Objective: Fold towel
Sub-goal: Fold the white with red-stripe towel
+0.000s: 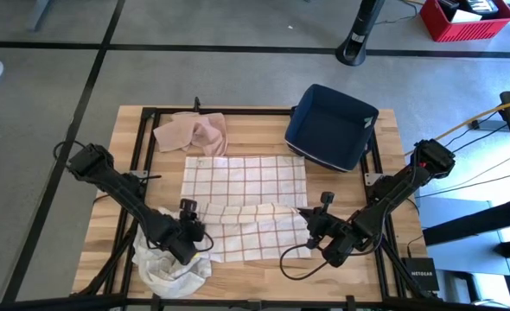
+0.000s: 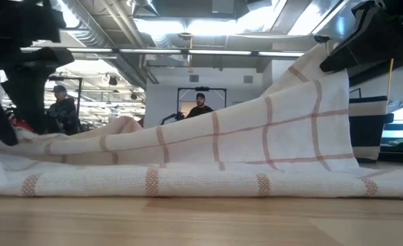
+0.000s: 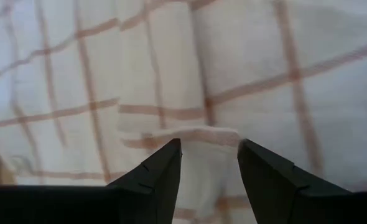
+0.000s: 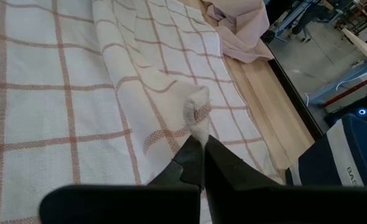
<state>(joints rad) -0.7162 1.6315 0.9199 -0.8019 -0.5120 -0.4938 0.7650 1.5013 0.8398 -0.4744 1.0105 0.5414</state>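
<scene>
Checked towel [image 1: 245,181], half-folded on bench [image 1: 264,130]: right gripper [image 4: 201,144] pinched one corner, left gripper [image 3: 208,163] stood released, so fold risked skewing.

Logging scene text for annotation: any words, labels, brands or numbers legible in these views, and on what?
"NETGEAR": on the small black box at the table's near right corner, high view.
"BAS", cut off by the frame edge: white letters on the navy bin, right wrist view.
Nothing else legible.

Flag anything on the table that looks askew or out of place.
The checked towel is folded unevenly: its near edge lies crooked. A white cloth lies crumpled on the table's near-left part, and a pink cloth lies bunched at the far edge.
</scene>
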